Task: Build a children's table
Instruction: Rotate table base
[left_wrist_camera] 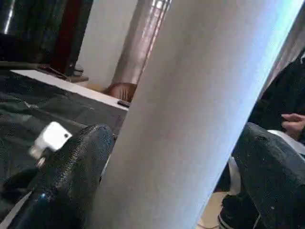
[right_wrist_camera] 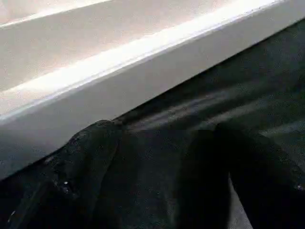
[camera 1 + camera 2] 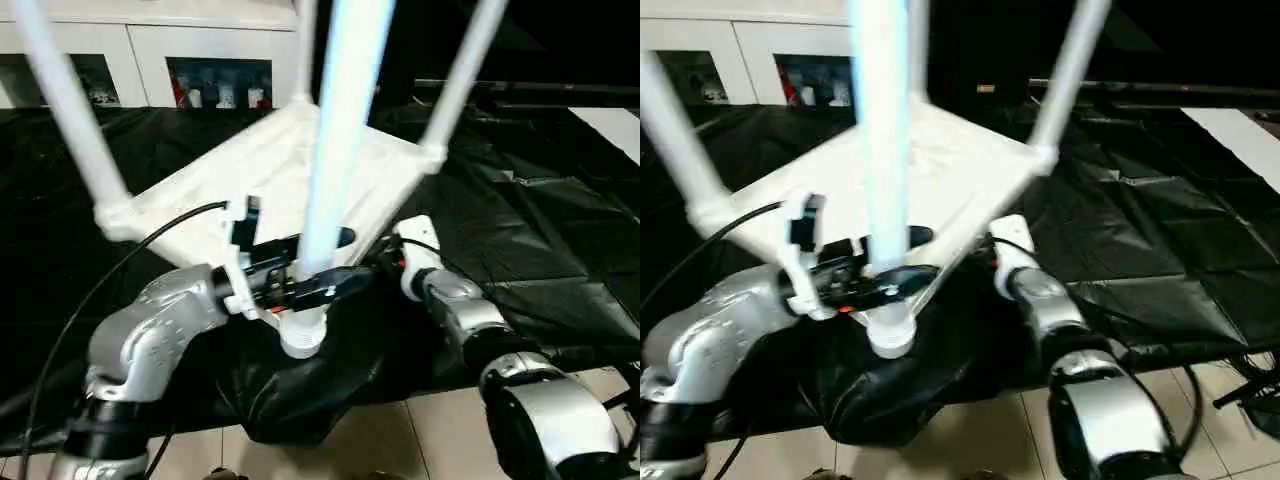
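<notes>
White plastic rectangular tabletop (image 3: 250, 180) lies upside down on the black-sheeted surface (image 3: 540, 230), near corner overhanging its edge. Four white tapered tube legs stand up from its corner sockets: near (image 3: 335, 130), left (image 3: 70, 110), right (image 3: 460, 75), far (image 3: 305, 50). Left pincer (image 3: 310, 265) spread wide, one black finger either side of near leg's base; grip can't be confirmed. Right pincer (image 2: 167, 181) released, just beside the tabletop's rim.

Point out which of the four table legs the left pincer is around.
The nearest leg, standing in the corner socket closest to the robot. The left pincer straddles it just above the socket; the other three legs rise untouched from the farther corners.
</notes>
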You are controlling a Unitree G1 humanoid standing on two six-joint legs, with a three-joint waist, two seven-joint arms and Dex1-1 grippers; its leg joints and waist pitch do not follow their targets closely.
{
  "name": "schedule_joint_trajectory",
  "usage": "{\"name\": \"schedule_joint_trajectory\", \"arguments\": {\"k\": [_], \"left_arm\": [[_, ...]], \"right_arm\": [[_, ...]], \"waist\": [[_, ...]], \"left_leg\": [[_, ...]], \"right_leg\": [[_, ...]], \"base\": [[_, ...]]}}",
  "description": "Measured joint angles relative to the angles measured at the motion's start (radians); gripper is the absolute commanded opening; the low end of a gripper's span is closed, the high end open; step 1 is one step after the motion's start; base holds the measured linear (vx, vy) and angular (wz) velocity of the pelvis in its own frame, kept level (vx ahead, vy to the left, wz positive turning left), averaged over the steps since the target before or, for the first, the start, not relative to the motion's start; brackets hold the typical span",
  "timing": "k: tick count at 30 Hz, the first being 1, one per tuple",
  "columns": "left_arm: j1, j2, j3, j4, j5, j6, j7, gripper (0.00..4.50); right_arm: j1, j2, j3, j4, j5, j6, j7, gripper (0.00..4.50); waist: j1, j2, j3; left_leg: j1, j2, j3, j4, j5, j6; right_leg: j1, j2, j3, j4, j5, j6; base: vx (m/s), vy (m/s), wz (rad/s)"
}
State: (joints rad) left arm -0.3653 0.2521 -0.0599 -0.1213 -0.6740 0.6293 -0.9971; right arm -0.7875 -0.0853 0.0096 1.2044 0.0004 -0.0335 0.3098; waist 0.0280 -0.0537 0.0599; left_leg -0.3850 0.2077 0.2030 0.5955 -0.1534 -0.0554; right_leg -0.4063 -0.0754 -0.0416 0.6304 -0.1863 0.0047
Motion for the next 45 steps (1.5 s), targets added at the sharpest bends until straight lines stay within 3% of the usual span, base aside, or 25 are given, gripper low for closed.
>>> {"name": "schedule_joint_trajectory", "arguments": {"k": [10,29,32,38,45], "left_arm": [[-0.105,-0.109,-0.073,0.165,0.123,-0.132,0.063,4.45],[-0.169,-0.227,-0.077,0.321,0.207,-0.266,0.109,4.45],[-0.205,-0.238,-0.084,0.37,0.256,-0.306,0.137,4.45],[-0.235,-0.167,-0.109,0.461,0.362,-0.377,0.176,4.45],[-0.185,0.006,-0.145,0.448,0.379,-0.375,-0.025,4.45]], "right_arm": [[-0.019,0.027,0.001,0.028,-0.02,-0.016,0.004,3.87],[-0.042,0.045,-0.004,0.053,-0.038,-0.021,0.026,3.87],[-0.042,0.048,-0.005,0.054,-0.038,-0.028,0.026,3.87],[-0.041,0.039,-0.022,0.053,-0.029,-0.068,0.055,3.87],[-0.029,-0.114,-0.054,-0.017,0.006,-0.101,0.168,3.87]], "waist": [[0.002,-0.004,0.001],[0.006,-0.006,0.001],[0.006,-0.006,0.001],[0.008,-0.006,0.001],[0.036,-0.001,0.003]], "left_leg": [[0.0,0.0,0.0,0.001,0.0,0.0],[0.0,0.0,-0.001,0.001,0.0,0.0],[0.0,0.0,-0.001,0.001,0.0,0.0],[-0.001,0.0,-0.001,0.0,0.0,0.0],[-0.004,0.0,-0.001,0.0,0.0,0.001]], "right_leg": [[0.0,0.0,0.0,0.0,0.001,-0.001],[0.0,0.0,-0.001,-0.001,0.001,-0.002],[0.0,0.0,0.0,-0.001,0.002,-0.002],[-0.001,0.0,-0.001,-0.001,0.002,-0.002],[-0.003,-0.001,-0.001,-0.001,0.002,-0.002]], "base": [[0.0,0.0,0.0],[0.0,0.0,0.0],[0.0,0.0,0.0],[0.0,0.0,0.0],[0.0,0.0,0.0]]}}
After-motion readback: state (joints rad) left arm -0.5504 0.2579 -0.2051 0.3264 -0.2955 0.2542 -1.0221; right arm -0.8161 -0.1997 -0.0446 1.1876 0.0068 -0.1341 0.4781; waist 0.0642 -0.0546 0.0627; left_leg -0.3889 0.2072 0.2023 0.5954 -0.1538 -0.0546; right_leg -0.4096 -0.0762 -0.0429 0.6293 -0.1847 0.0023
